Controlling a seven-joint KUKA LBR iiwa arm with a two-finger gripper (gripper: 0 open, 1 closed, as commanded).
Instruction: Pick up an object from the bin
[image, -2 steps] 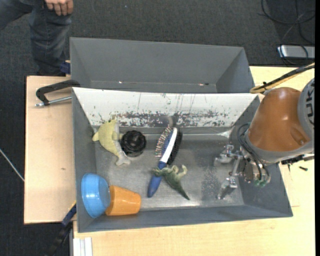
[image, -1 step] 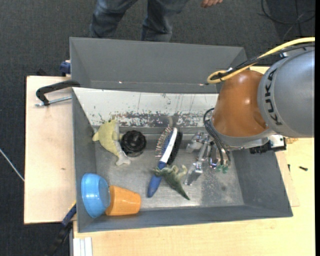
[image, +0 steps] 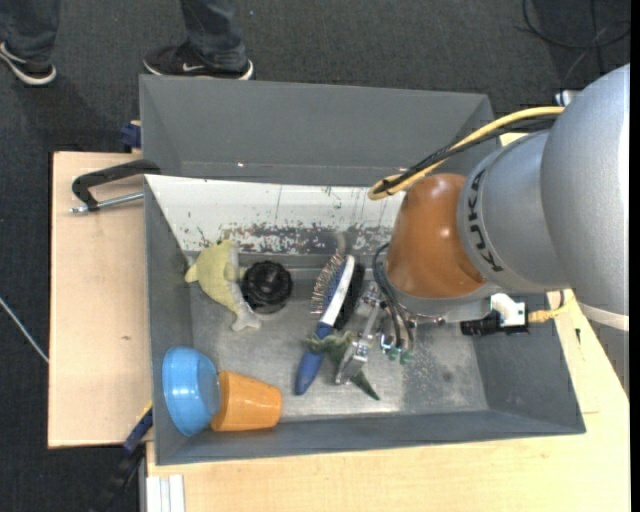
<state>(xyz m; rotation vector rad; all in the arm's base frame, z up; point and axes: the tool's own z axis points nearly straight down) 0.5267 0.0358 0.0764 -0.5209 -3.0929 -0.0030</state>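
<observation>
Bare bin floor right of brush

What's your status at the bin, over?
Gripper low, mid-bin, over a dark green thing. Blue-handled brush close beside it, crowding the pick.

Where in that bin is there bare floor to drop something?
Bare floor lies right of the gripper, toward the bin's right wall, and a smaller patch between the yellow soft toy and blue cup. The middle is crowded: brush, black round thing.

Light even, likely overhead; glare on bin back wall; soft shadow beneath gripper.
</observation>
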